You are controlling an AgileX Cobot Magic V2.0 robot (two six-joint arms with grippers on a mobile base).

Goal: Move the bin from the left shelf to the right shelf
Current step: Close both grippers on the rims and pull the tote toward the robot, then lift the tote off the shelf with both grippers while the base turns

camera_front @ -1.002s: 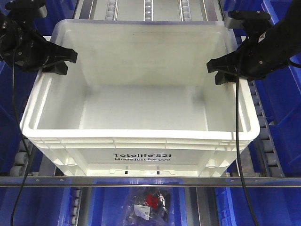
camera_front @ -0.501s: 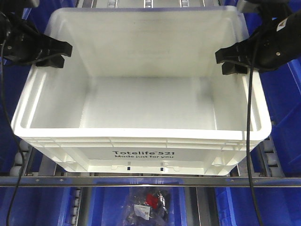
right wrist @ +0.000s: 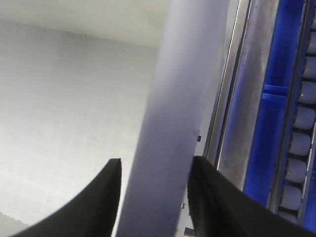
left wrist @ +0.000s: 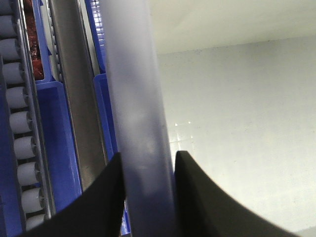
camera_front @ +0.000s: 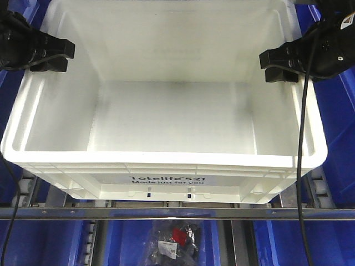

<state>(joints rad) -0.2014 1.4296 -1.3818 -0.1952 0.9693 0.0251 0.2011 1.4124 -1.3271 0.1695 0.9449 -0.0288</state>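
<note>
Bin: the white bin [camera_front: 166, 111] lies over the shelf's roller rails [left wrist: 19, 123], behind the front metal bar [camera_front: 177, 212].
Left gripper [left wrist: 148, 160]: closed on the bin's left rim.
Right gripper [right wrist: 154, 165]: closed on the bin's right rim.
Around: blue bins [camera_front: 335, 116] on both sides, a bag of parts [camera_front: 175, 244] below.

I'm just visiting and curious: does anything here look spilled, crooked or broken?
Nothing spilled or broken. The white bin sits roughly level, the left gripper and right gripper each with jaws closed on a side rim. Only faint grey smudges on its inner walls stand out.
</note>
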